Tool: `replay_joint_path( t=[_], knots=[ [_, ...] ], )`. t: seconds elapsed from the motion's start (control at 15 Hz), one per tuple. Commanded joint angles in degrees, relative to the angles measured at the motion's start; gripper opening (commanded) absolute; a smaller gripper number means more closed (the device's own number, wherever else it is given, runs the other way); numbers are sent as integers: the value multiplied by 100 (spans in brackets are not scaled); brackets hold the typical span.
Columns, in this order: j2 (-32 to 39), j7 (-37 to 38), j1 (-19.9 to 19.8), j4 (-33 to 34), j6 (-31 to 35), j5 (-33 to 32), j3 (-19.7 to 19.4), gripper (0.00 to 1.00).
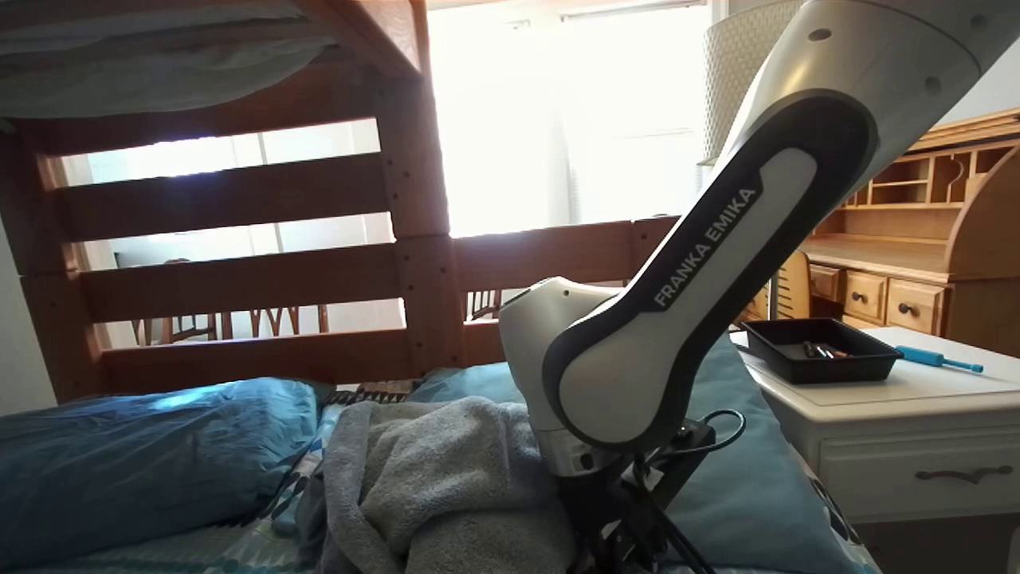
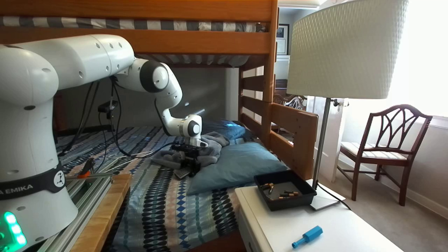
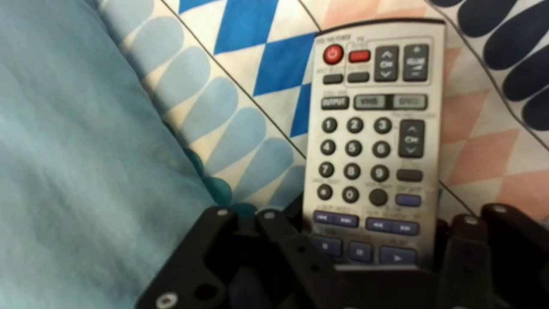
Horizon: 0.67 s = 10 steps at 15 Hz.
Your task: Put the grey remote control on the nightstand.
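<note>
At the far left in an exterior view, a black band point(image 2: 28, 186) carries a cropped "A EMIKA"; above it the arm point(image 2: 87, 59) stretches rightward, then angles down to the bed point(image 2: 168, 217), a link point(image 1: 757, 239) reading "FRANKA EMIKA". Just beside a blue pillow point(image 2: 238, 166) is the grey remote control point(image 3: 369, 159), OUTPUT, VHS, DVD, CH and digits legible, smaller print blurred. The tool point(image 3: 369, 223) grips its lower end, partly hiding it; whether it touches the bed, I cannot tell. Farther right stands the nightstand point(image 2: 280, 225), its near end cut off.
</note>
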Motion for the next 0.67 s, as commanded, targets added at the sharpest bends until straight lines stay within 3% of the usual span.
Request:
replay_joint_path(
  t=[0.0, 0.6],
  knots=[
    [-329, 353, 66, -434, 14, 10, -78, 0],
    [-1241, 1408, 337, -1750, 90, -66, -287, 0]
  ],
)
